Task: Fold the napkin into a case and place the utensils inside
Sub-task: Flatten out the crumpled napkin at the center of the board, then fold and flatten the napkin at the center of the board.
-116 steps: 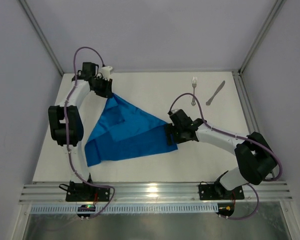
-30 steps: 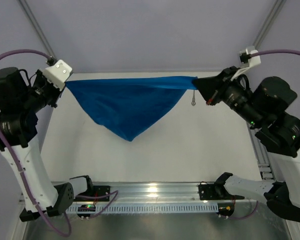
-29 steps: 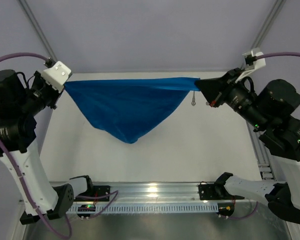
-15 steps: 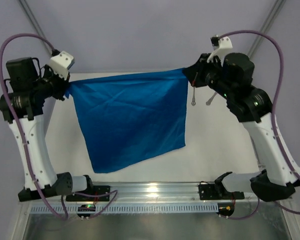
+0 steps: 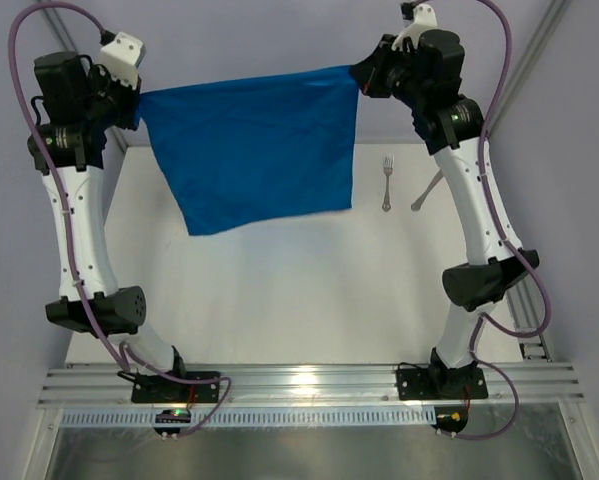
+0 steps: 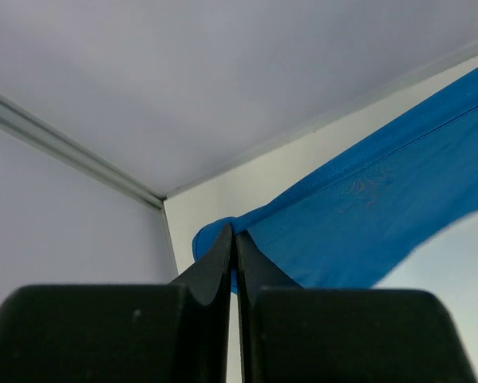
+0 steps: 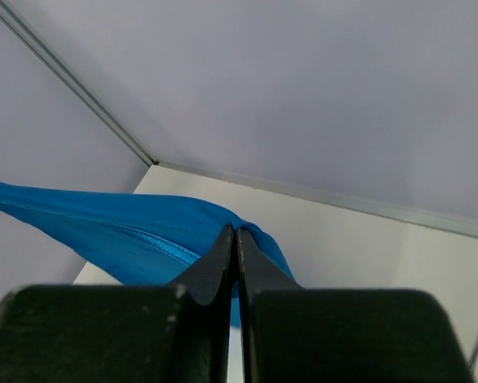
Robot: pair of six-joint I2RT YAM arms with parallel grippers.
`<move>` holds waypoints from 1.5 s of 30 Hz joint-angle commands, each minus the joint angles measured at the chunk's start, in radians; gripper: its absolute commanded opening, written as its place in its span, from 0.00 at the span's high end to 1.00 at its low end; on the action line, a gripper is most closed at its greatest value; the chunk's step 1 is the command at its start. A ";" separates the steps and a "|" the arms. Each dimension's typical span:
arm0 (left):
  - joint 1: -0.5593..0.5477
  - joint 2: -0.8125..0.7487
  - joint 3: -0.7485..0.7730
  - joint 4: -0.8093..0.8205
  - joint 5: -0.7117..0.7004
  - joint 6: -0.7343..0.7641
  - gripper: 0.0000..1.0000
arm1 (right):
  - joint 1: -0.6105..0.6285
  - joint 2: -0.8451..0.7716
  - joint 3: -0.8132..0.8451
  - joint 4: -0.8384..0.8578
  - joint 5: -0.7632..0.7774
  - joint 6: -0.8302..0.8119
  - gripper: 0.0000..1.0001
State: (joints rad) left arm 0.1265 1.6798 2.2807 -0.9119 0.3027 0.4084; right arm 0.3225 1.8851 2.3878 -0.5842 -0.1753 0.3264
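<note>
Left gripper [image 5: 136, 100]: clamped shut on the napkin's [image 5: 254, 150] top left corner.
Right gripper [image 5: 360, 78]: pinched shut on the top right corner.
Napkin: hangs spread between my two arms, high over the table [image 5: 279, 300], lower edge free.
Fork [image 5: 387, 181], knife [image 5: 421, 201]: on the table, far right, near the cloth's right edge.
Risk one: I hold only thin corner pinches, so too much stretch could pull one out.
Risk two: when I lay it down, the loose edge may bunch or sweep the fork.

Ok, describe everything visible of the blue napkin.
The napkin is a bright blue, slightly shiny cloth, unfolded, faintly creased, hanging in the air as a rough square. The left gripper and right gripper each pinch an upper corner, stretching the top edge taut; the lower edge hangs loose.
</note>
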 commanded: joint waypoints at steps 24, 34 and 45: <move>0.015 -0.499 -1.314 -0.134 0.029 0.658 1.00 | 0.156 -0.816 -1.671 0.218 0.092 0.094 0.96; 0.016 -0.531 -1.390 -0.439 -0.057 0.739 1.00 | 0.377 -0.903 -1.793 0.026 0.154 0.350 0.96; 0.015 -0.419 -1.158 -0.192 0.036 0.465 1.00 | 0.322 -0.738 -1.560 0.061 0.168 0.223 0.96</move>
State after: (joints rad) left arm 0.1333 1.2003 1.0630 -1.2732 0.3202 0.9939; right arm 0.7010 1.0458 0.7128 -0.5674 -0.0566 0.6334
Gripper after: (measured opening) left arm 0.005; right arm 0.040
